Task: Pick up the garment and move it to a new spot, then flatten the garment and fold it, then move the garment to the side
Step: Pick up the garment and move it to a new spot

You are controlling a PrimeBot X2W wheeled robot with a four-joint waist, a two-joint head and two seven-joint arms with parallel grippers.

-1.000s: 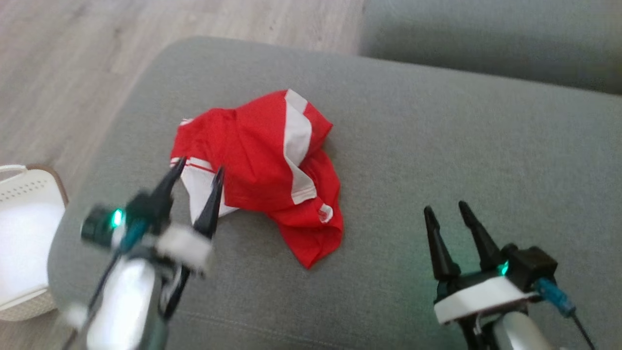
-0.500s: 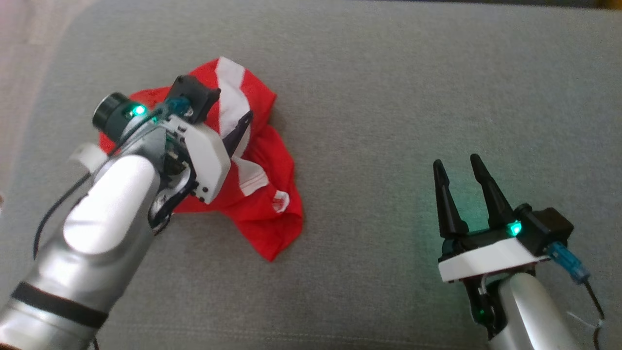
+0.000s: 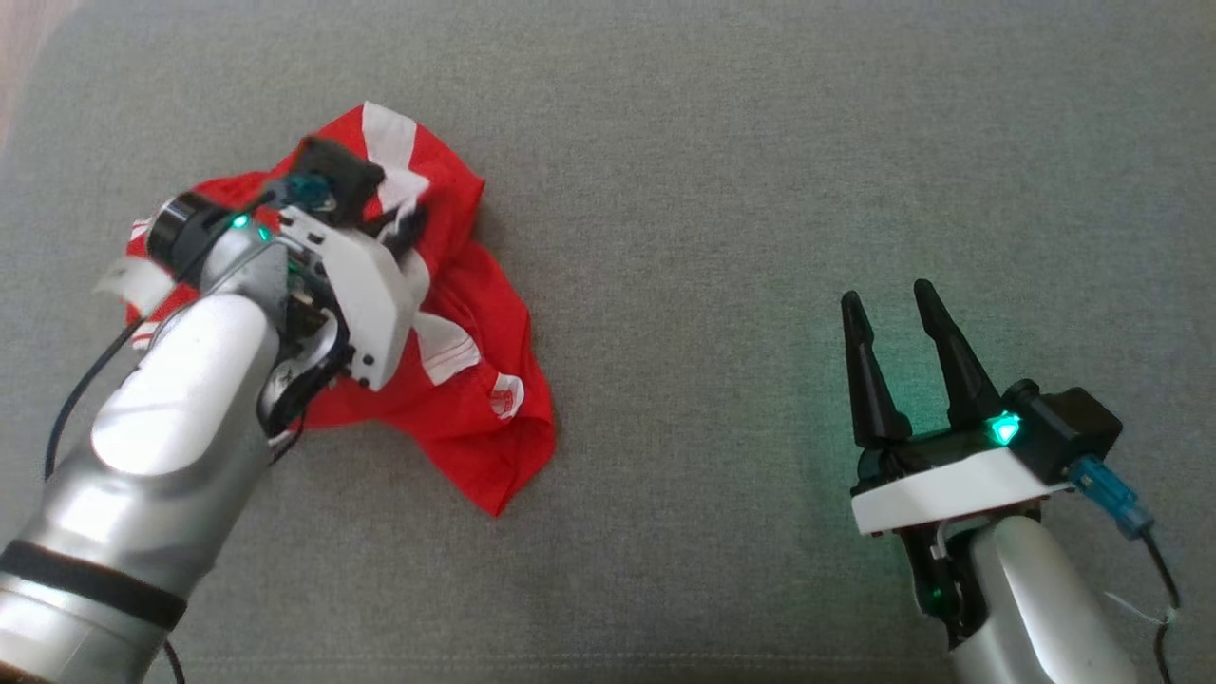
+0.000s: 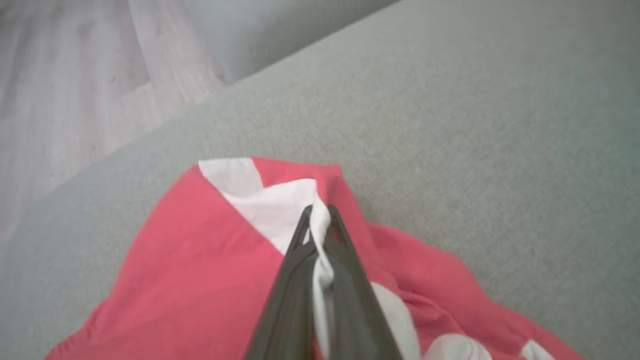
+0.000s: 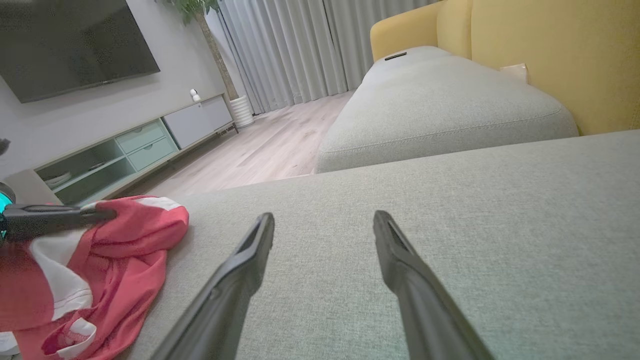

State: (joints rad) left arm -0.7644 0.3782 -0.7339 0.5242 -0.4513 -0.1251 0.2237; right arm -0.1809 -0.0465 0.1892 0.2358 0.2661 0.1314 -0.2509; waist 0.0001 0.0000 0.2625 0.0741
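Observation:
The garment (image 3: 475,418) is red with white stripes and lies crumpled on the left part of a grey sofa cushion (image 3: 722,190). My left gripper (image 3: 410,220) reaches over it from the lower left and is shut on a white fold near the top of the heap. In the left wrist view the garment (image 4: 200,260) spreads below the left gripper (image 4: 320,212), and white cloth is pinched between the two dark fingers. My right gripper (image 3: 888,296) hovers open over bare cushion well to the right. In the right wrist view the right gripper (image 5: 324,220) has nothing between its fingers, and the garment (image 5: 125,245) lies at the left.
The cushion's edge drops to a pale wooden floor (image 4: 60,90) beyond the garment. A second grey cushion (image 5: 440,105) and a yellow sofa back (image 5: 550,55) stand ahead of the right gripper. A low TV cabinet (image 5: 125,150) lines the far wall.
My left gripper has moved onto the garment and closed on a white fold. The head camera has tilted, shifting the whole view. The right gripper has stayed open and moved slightly.

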